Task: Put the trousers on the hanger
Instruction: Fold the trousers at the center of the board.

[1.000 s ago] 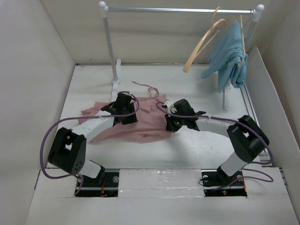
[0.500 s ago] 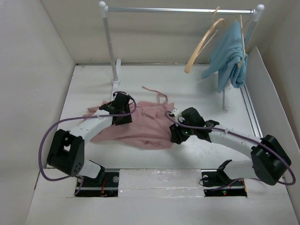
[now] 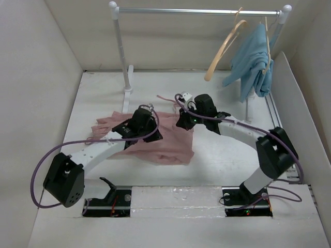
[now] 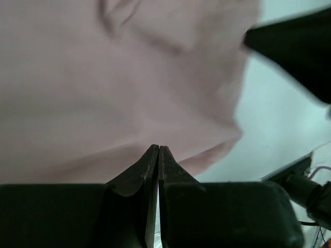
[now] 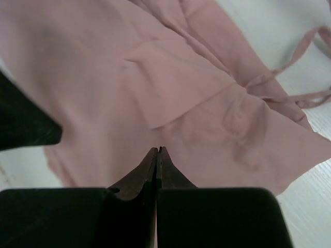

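Found the right gripper [image 3: 185,118] moved since half a second ago, from the near right edge of the trousers [image 3: 165,145] to their far right corner, close to the drawstring [image 3: 166,97]. Found the left gripper [image 3: 145,125] shifted slightly right and nearer, over the middle of the cloth, its elbow swung down toward the near left corner. Noted the trousers drawn a little rightward and lying crumpled on the table [image 3: 98,93] at mid-depth, between the two arms.

Checked both wrist views. Found the fingertips of each gripper pressed together along a thin line, with pink cloth right behind the tips. Cannot tell on either side whether any cloth is nipped between them.

Located the hanger [image 3: 223,49] well apart from the trousers, hooked on the rail [image 3: 181,11] near its right end and hanging tilted. Noted a blue garment [image 3: 253,57] hung just beside it on the right, with the right post [image 3: 248,106] dropping behind that garment to the table. Recorded the right arm lying across the table between the trousers and that end of the rack. Recorded the left post [image 3: 122,57] standing just beyond the trousers' left part. Noted a purple cable [image 3: 77,143] looping beside the left arm. Logged a dark blurred part [image 4: 295,46] at the upper right of the left wrist view, not identifiable.
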